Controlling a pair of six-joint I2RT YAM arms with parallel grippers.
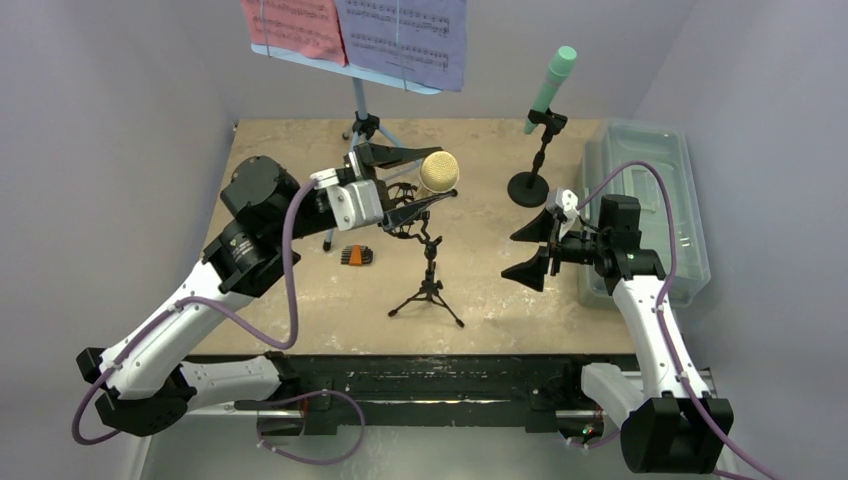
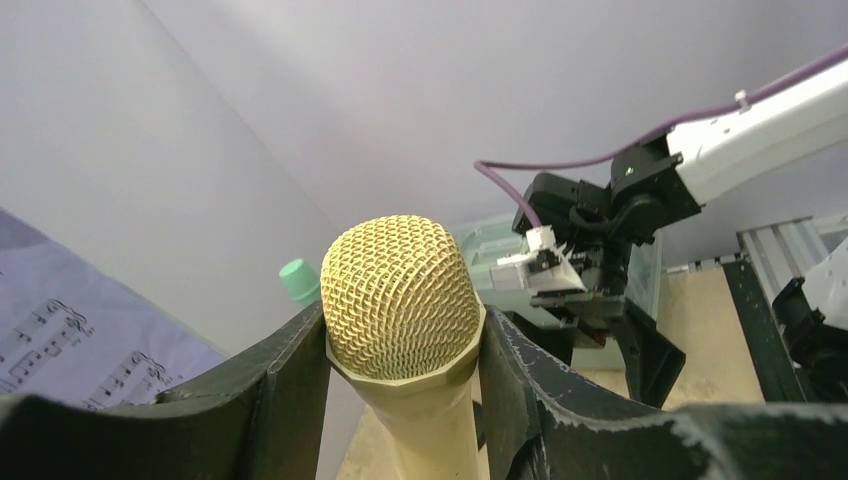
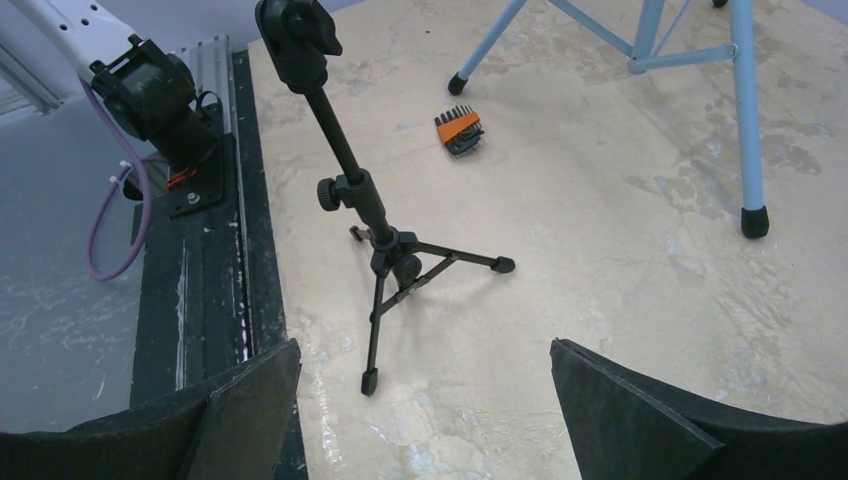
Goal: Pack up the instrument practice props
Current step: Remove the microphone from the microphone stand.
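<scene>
Left fingers (image 2: 275, 395) pinch the yellow mic (image 2: 400, 295) (near a black tripod (image 1: 430, 290)); right fingers (image 3: 245, 405) spread wide over the bench (image 3: 620, 300)

Music stand (image 1: 360, 110) back-centre, sheet-music pages (image 1: 355, 30) on its tray. Mic tripod (image 1: 430, 285) mid-table, handheld mic (image 1: 439, 171) up by its clip, bit holder (image 1: 356, 256) to its left. Other mic (image 1: 551, 85) on round-base stand (image 1: 528, 187) back-right; tub (image 1: 690, 215) along right edge.

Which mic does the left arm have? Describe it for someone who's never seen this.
Find the light-blue music stand at the back of the table; in front of it stands a small black tripod. Above that, between the fingers of the left gripper, is the yellow microphone. Its gold mesh head sets it apart from the smooth mint-green microphone to its right.
</scene>
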